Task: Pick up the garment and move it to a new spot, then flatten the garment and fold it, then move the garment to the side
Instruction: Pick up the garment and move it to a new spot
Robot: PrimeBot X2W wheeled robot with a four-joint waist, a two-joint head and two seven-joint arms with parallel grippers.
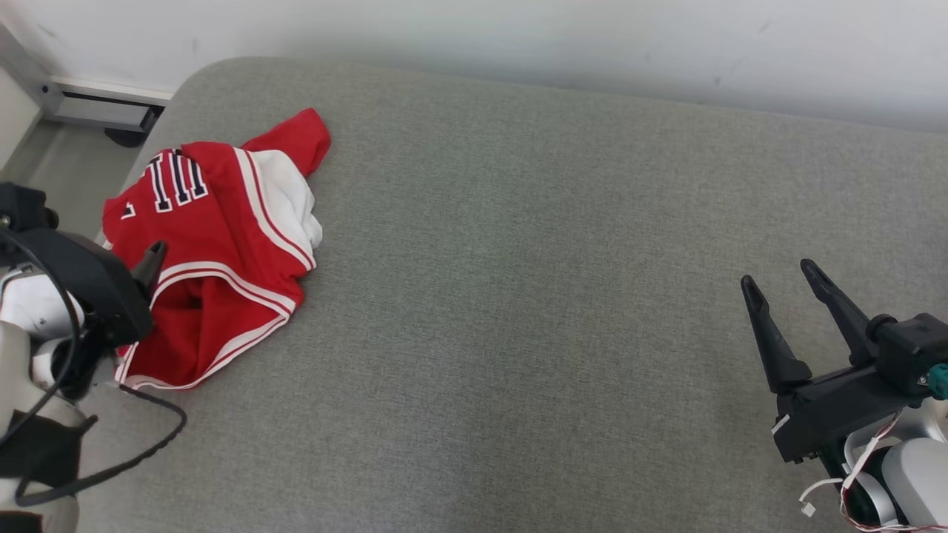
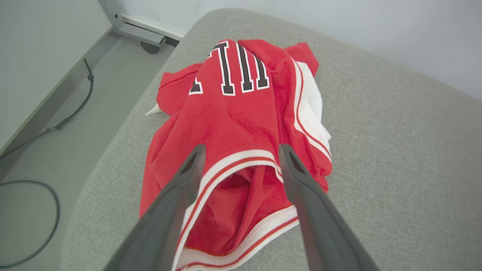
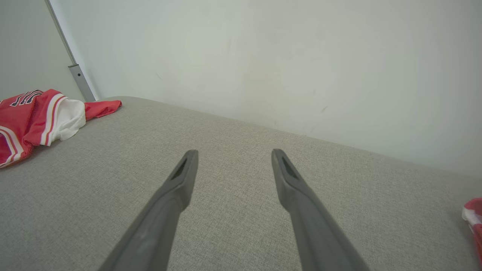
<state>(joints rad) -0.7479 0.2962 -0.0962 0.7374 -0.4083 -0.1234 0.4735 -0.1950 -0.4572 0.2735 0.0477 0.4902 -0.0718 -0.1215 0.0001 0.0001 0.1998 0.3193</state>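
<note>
The left gripper (image 2: 241, 148) has its fingers spread wide and grips nothing. In its wrist view they frame the garment (image 2: 233, 120) just ahead and below, either side of a white-and-red banded opening; whether the tips touch the cloth I cannot tell. The head view shows one of these fingertips (image 1: 155, 255) against the red cloth, the rest hidden by the arm's dark housing. The right gripper (image 1: 778, 274) is likewise spread and empty above bare cushion (image 1: 518, 296), well apart from the garment, which lies far to its left. The left wrist view shows the garment as a crumpled red heap with dark, white-edged letters on its far part and a white lining showing on the right. Left of the fingers it also takes in the floor (image 2: 37, 158), a cable (image 2: 56, 124) on it, and a metal rail (image 2: 139, 32) at the foot of the wall. The right wrist view adds a scrap of red and white cloth (image 3: 474, 218) at its right edge, too little to name. A wall (image 1: 518, 37) rises beyond both grippers, and a black lead (image 1: 148, 444) loops over the cushion by the left arm.
</note>
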